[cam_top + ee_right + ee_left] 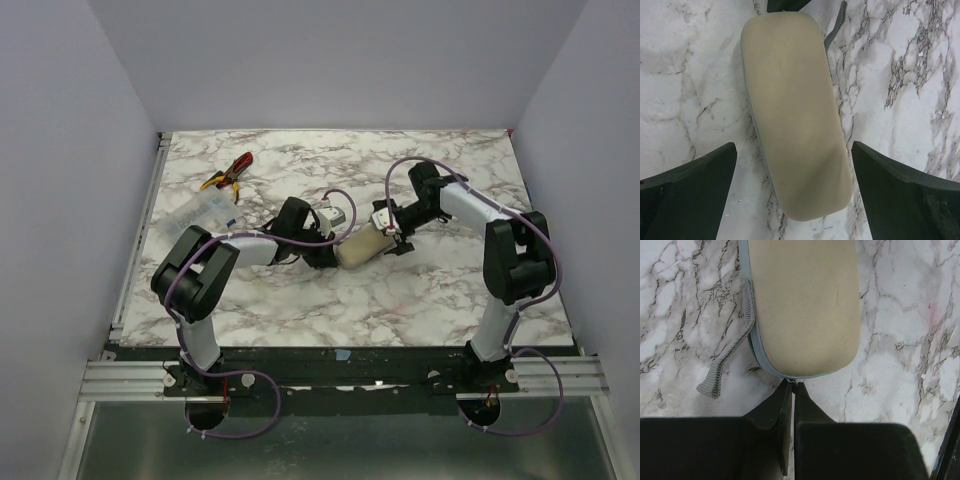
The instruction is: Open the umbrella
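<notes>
We see the umbrella (365, 248), a compact beige oblong fabric bundle, lying on the white marble-patterned table (300, 310) at the centre of the top view, between both arms. The left wrist view shows its grey woven strap (727, 352) at lower left. It also shows the left gripper (793, 386) pinched narrow, tips meeting the bundle's grey-blue seam; whether they pinch anything we cannot tell. The right wrist view shows the right gripper (794, 146) spread wide, black fingers (695, 185) flanking the bundle without touching. Only the top view holds the red-and-yellow pliers (228, 175), upper left.

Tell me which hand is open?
The right hand, fingers spread either side of the beige umbrella; the left hand is closed at its end.
</notes>
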You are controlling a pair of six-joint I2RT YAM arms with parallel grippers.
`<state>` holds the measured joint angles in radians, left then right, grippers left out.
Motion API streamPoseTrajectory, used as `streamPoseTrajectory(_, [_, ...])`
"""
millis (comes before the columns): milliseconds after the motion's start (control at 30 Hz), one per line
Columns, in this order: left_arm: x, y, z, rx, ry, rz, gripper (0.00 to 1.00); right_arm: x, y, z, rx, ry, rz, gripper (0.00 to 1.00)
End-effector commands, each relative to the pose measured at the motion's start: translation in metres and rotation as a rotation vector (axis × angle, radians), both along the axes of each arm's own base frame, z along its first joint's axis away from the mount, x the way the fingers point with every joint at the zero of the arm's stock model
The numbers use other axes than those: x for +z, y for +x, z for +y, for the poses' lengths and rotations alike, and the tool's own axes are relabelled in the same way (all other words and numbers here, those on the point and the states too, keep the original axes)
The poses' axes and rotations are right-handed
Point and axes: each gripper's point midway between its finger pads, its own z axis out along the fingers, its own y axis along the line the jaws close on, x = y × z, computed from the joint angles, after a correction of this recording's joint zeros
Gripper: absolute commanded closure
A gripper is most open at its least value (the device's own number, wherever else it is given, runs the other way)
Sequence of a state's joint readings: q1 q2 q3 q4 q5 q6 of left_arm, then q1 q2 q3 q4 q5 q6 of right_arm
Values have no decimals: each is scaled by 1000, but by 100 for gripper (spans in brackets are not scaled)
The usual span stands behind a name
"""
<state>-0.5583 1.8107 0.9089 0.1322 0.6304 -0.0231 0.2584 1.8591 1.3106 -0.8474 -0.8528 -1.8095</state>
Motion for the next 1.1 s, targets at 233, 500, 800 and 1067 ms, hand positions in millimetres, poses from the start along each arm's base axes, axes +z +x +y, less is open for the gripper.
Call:
streamPoseTrajectory(233, [3, 4, -4, -23, -12, -13, 100, -39, 8, -8, 36, -134, 20, 0])
streamPoseTrajectory(500, [9, -1, -4, -9, -42, -9, 100, -43, 8, -7, -92, -116, -12, 27])
streamPoseTrajectory(800, [13, -26, -10, -17, -98, 56, 100, -50, 8, -13, -287, -138, -28, 46])
streamPoseTrajectory(1067, [13, -37, -19, -11, -126, 77, 100, -50, 25, -15, -508, -110, 19, 49])
